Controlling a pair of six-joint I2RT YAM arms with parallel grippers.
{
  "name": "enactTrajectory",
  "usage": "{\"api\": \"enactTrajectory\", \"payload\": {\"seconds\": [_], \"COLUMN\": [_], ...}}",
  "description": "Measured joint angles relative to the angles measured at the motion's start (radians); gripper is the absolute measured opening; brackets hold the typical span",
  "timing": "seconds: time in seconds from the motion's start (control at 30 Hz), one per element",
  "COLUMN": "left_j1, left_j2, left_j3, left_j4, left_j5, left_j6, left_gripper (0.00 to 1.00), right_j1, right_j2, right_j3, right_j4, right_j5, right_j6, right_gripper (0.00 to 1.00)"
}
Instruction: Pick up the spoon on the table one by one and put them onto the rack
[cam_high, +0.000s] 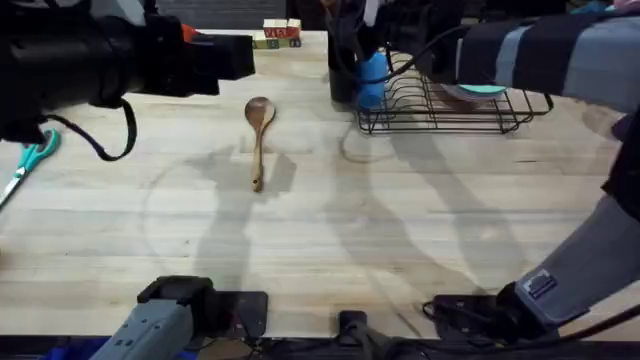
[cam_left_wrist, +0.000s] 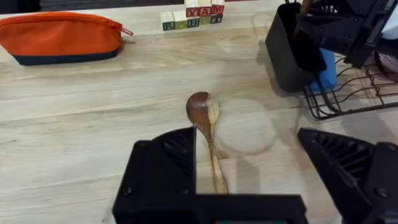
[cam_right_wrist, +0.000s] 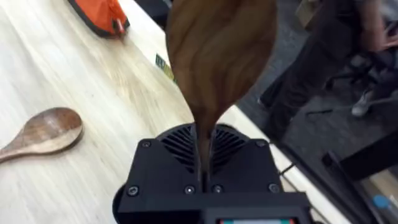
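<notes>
Right jaws clamp a spoon (cam_right_wrist: 217, 56) by its handle (handle hidden); left jaws wide above another spoon (cam_left_wrist: 205, 134).

At the upper right of the right wrist view, a dark grey floor (cam_right_wrist: 323, 124) lies beyond the table edge, with dim black furniture legs (cam_right_wrist: 367, 155) standing on it. Soft shadows cross the scene.
</notes>
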Motion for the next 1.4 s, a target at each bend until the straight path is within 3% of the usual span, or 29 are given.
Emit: {"api": "enactTrajectory", "payload": {"seconds": [0.13, 0.27, 0.43, 0.6, 0.73, 0.9, 1.4], "left_j1": [0.0, 0.0, 0.0, 0.0, 0.0, 0.0, 0.0], "left_j2": [0.0, 0.0, 0.0, 0.0, 0.0, 0.0, 0.0], "left_j3": [0.0, 0.0, 0.0, 0.0, 0.0, 0.0, 0.0], "left_j4": [0.0, 0.0, 0.0, 0.0, 0.0, 0.0, 0.0], "left_j5": [0.0, 0.0, 0.0, 0.0, 0.0, 0.0, 0.0], "left_j6": [0.0, 0.0, 0.0, 0.0, 0.0, 0.0, 0.0], "left_gripper": [0.993, 0.993, 0.993, 0.993, 0.993, 0.993, 0.993], "right_j1": [-0.007, -0.007, -0.007, -0.007, -0.007, -0.007, -0.018], "right_j2": [0.0, 0.0, 0.0, 0.0, 0.0, -0.068, -0.445], "right_j3": [0.0, 0.0, 0.0, 0.001, 0.001, 0.001, 0.002], "right_j4": [-0.025, -0.024, -0.011, 0.012, 0.006, -0.114, -0.623], "right_j5": [0.0, 0.0, 0.0, -0.001, -0.003, 0.012, 0.073], "right_j6": [0.003, 0.001, -0.008, -0.017, -0.016, -0.073, -0.175], "right_gripper": [0.041, 0.248, 0.429, 0.966, 0.996, 0.996, 0.996]}}
